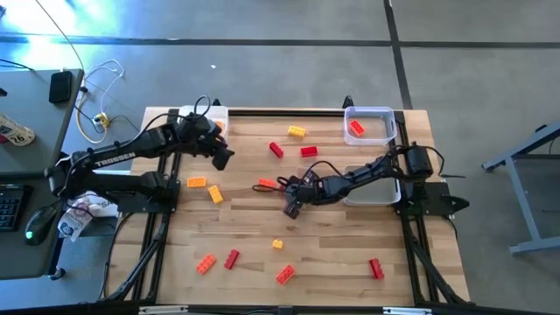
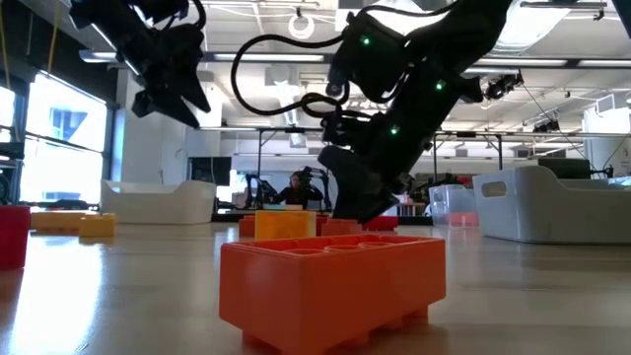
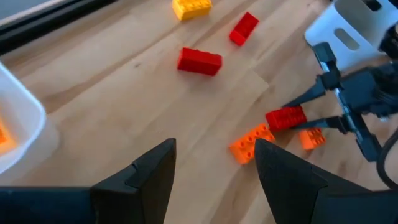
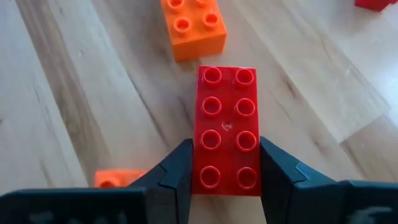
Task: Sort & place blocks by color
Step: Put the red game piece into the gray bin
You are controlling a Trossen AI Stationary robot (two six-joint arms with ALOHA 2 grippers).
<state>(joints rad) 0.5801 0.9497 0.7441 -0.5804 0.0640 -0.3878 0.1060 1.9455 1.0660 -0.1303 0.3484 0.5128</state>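
R gripper [image 4: 225,180] is down mid-table, fingers pinching both long sides of a red 2x4 block [image 4: 226,127], which lies flat on the wood w/ an orange block [image 4: 191,26] just past its far end and another orange one [image 4: 117,178] beside the finger. L gripper [image 3: 214,180] hovers above the table near the white tray [image 1: 203,117], fingers spread, nothing between them. Other red, orange & yellow blocks lie scattered; one orange block [image 1: 356,128] sits in the clear tray [image 1: 385,112].
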